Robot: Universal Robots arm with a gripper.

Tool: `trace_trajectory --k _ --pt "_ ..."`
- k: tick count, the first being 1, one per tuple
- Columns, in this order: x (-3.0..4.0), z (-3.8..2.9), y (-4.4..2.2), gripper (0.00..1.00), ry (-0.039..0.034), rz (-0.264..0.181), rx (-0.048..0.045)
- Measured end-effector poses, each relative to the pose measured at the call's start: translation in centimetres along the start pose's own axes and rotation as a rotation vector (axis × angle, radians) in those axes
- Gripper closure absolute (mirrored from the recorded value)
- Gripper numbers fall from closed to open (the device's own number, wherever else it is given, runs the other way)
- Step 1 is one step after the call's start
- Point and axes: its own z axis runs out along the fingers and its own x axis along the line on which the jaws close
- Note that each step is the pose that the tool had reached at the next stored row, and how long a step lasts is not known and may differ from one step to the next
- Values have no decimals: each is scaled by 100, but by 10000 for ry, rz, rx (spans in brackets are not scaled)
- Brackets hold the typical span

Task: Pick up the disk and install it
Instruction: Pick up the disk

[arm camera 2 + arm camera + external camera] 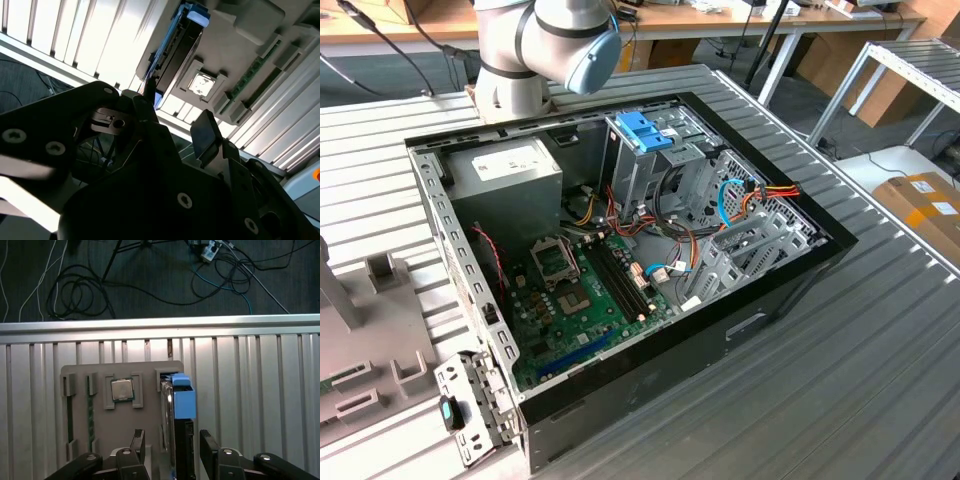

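I'm seeing the gripper (171, 436) hanging partly open in the first wrist view and holding nothing. Its fingers (138, 442) are straddling the disk (176, 407), with a gap showing on each side. The disk is standing on edge in a slot of the grey fixture plate (80, 440), its light-blue end pointing away from the gripper. In the second wrist view I'm getting the same picture from the side: the disk is sitting upright in its slot, just past the fingertips, and nothing is clamped. Beside the disk's slot a CPU chip (121, 389) is lying flat in a square pocket of the plate. Further along, green memory sticks (90, 412) are sitting on edge in narrow slots. The plate is resting on the slatted metal table (260, 390), and past the table's edge loose cables (80, 295) are lying on the dark floor. In the exterior view I'm looking at the open computer case (770, 300) lying on its side on the same table. The motherboard (575, 290) is facing up, the power supply (510, 170) is sitting toward the exterior view's left, and the metal drive cage (665, 175) is carrying a blue latch (645, 130) on top. The arm's base (510, 80) is standing behind the case.
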Motion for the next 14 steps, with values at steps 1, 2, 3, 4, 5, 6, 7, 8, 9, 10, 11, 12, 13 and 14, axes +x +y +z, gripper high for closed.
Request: trace_trajectory --k 1,2,3,4,5,6,7,8,9,10,11,12,13,14 --pt "-2 4 2 44 0 1 -1" --pt "-3 10 3 44 0 0 0" --pt "-4 15 5 44 0 0 0" --pt "-4 19 5 44 -1 0 1" --pt "-5 22 6 44 0 0 1" --pt "-5 25 6 44 0 0 0" --pt "-5 35 6 44 -1 0 2" --pt "-4 42 7 44 -1 0 1" --pt "-4 51 7 44 0 0 0" --pt "-4 57 7 44 -1 0 1" --pt "-4 64 7 44 0 0 1" --pt "-4 71 7 44 0 0 0" --pt "-3 81 7 44 0 0 0" --pt "-3 88 7 44 0 -1 0"
